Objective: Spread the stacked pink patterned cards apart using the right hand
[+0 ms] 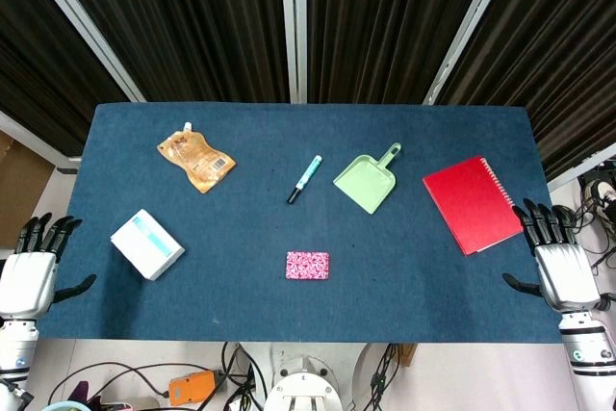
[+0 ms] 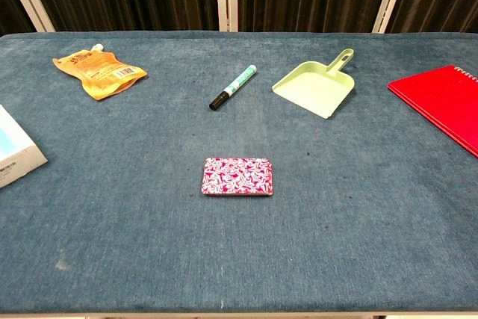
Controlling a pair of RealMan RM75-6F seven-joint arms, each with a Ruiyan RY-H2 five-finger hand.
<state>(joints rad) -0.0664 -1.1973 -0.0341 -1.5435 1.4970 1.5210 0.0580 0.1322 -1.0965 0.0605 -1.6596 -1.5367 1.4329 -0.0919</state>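
Stacked pink patterned cards lie squared on blue cloth table. Right hand fingers spread, apparently holding nothing, well apart.

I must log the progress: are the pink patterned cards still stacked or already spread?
Stacked. The pink patterned cards lie as one neat rectangle on the blue table, with no card fanned out. Neither hand touches them.

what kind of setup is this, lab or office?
Likely a lab test bench: blue cloth-covered table against dark curtains, loose cables on the floor, and unrelated props like the pink cards and dustpan.
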